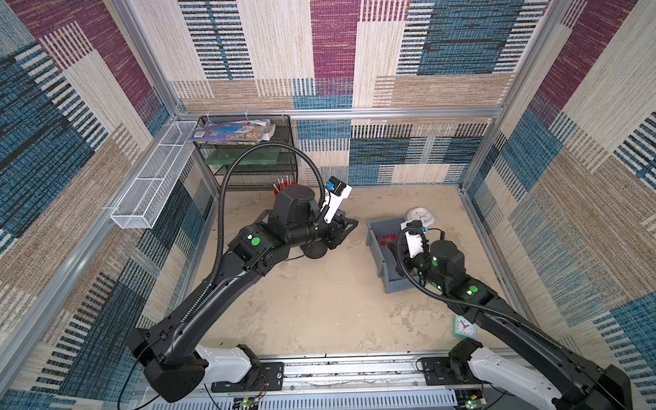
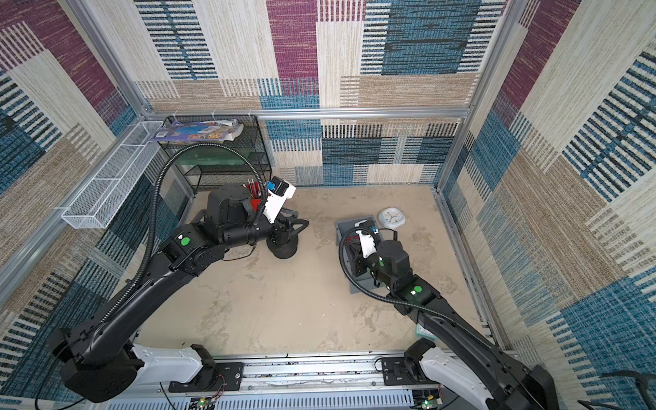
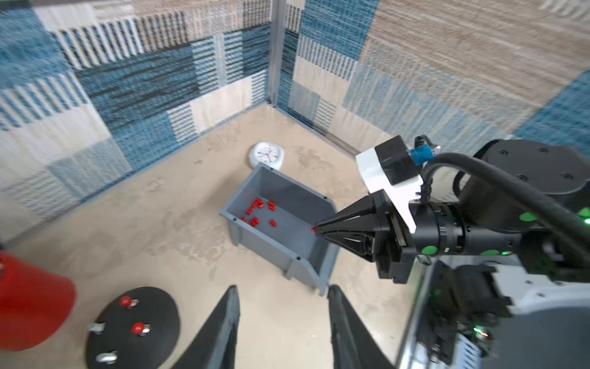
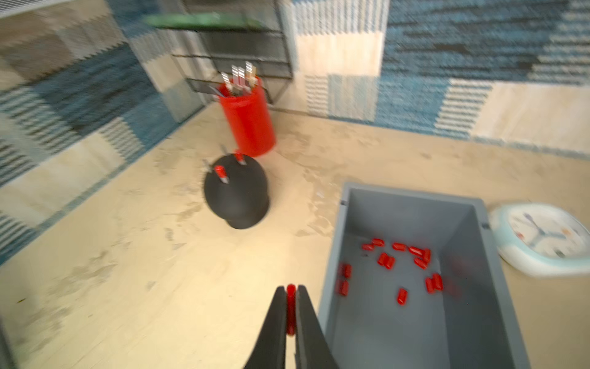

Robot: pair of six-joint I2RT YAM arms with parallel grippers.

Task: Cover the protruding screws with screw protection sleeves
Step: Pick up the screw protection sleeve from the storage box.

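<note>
Top views hid it; the right wrist view showed the right gripper (image 4: 290,292) clamped on a tiny red plastic sleeve (image 4: 291,311) by the grey plastic bin (image 4: 412,211). Left gripper (image 3: 282,289) gaped empty near the silver screws (image 3: 107,357) on the black dome (image 3: 153,306), far left.

No text, brand or number can be read anywhere. The magazine (image 1: 232,131) on the shelf (image 1: 283,142) has a printed colour cover and a small white label (image 1: 200,134) at one corner, both too small to make out. The white clock (image 4: 542,238) shows hands and coloured marks on its dial, but blur hides any numerals. The teal clock (image 1: 464,326) has a dial whose marks are too small to read.
</note>
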